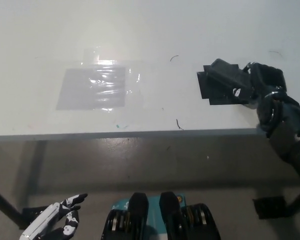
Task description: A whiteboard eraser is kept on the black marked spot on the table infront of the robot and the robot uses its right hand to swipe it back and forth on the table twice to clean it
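A black whiteboard eraser [220,82] lies on the white table [155,35] at the right, near the front edge. My black right hand [262,85] reaches in from the right and its fingers wrap the eraser's right end. A grey rectangular marked patch [92,89] under glossy tape sits at the table's left centre, well left of the eraser. Below the table's front edge, at the bottom left, my white left hand [57,220] rests with its fingers apart and nothing in it.
Small dark pen marks [179,125] dot the table between the patch and the eraser. The table's front edge [125,134] runs across the middle of the view, with grey floor below. A dark table leg [2,202] shows at the lower left.
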